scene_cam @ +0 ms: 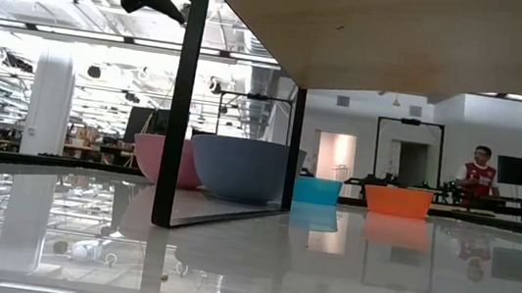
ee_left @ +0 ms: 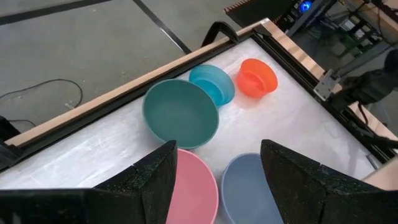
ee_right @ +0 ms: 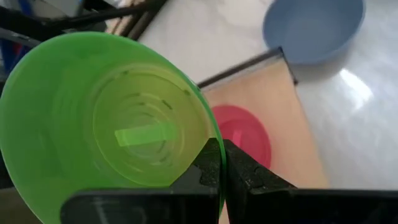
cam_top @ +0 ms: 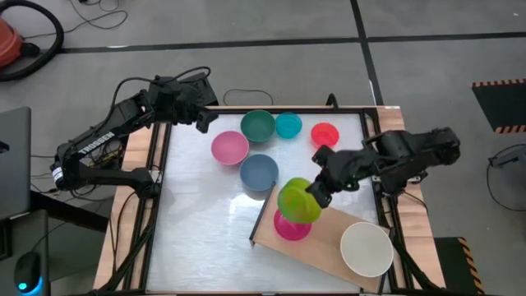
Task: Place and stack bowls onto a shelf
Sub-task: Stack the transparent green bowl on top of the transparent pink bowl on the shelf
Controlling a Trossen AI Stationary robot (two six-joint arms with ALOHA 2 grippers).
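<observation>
A grey floor (cam_top: 271, 66) with dark seams surrounds the worktop. Beyond lies a large hall with a white column (scene_cam: 49, 103), ceiling lights, and a person (scene_cam: 480, 173) standing far off.

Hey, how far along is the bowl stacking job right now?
Done: white bowl and magenta bowl sit on the shelf. In hand: right pincer holds the lime green bowl above the magenta one. Left: pink, teal, blue-grey, cyan, red.

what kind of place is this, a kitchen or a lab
Most likely a robotics lab or open workshop, not a kitchen: two dark robot arms, the left and right, flank a wood-framed white tabletop, with a large hall of ceiling lights and benches behind.
</observation>
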